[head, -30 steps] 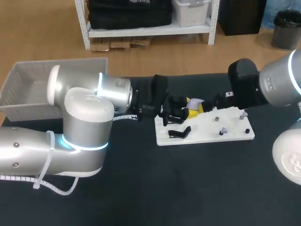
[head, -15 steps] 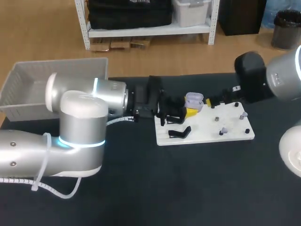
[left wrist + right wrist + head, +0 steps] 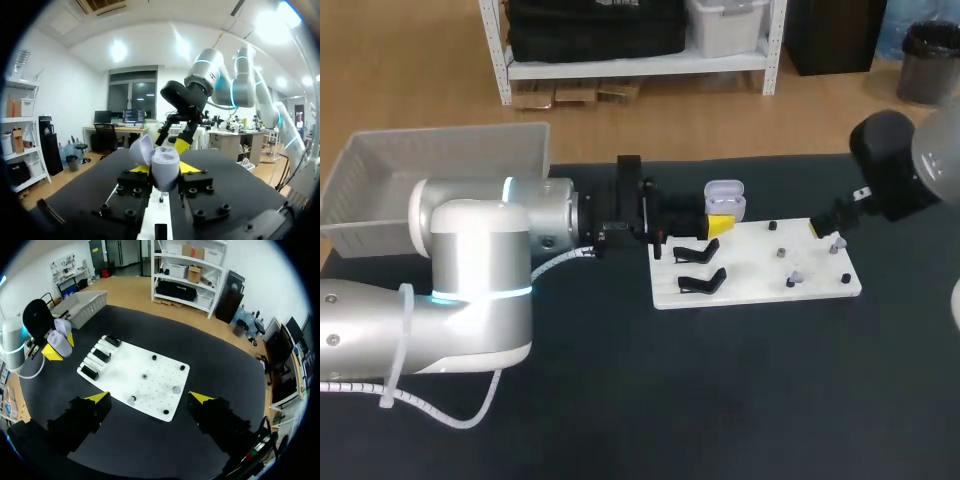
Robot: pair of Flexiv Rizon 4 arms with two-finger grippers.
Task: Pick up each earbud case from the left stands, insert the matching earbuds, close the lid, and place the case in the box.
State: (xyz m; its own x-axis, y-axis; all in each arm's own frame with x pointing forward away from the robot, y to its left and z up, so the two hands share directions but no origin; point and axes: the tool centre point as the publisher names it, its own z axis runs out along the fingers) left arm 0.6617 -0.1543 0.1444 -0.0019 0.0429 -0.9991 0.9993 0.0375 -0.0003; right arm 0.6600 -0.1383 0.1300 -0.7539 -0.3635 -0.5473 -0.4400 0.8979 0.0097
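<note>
My left gripper (image 3: 718, 224) is shut on a lilac earbud case (image 3: 724, 196), held just beyond the far left corner of the white board (image 3: 755, 285). In the left wrist view the case (image 3: 164, 167) sits between the yellow tips with its lid open. My right gripper (image 3: 823, 232) hangs open over the board's far right corner with nothing in it. In the right wrist view it (image 3: 149, 398) is high above the board (image 3: 125, 370). Two small lilac earbuds (image 3: 798, 275) (image 3: 836, 241) sit on pegs at the board's right. The white box (image 3: 380, 180) stands at the far left.
Three black stands (image 3: 698, 252) (image 3: 701, 283) sit bare on the board's left part. Small black pegs (image 3: 773, 227) dot its right half. My left arm's big silver elbow (image 3: 480, 250) fills the table's left side, beside the box.
My left gripper has raised the case a little. My right arm has drawn away to the right, clear of the case.
</note>
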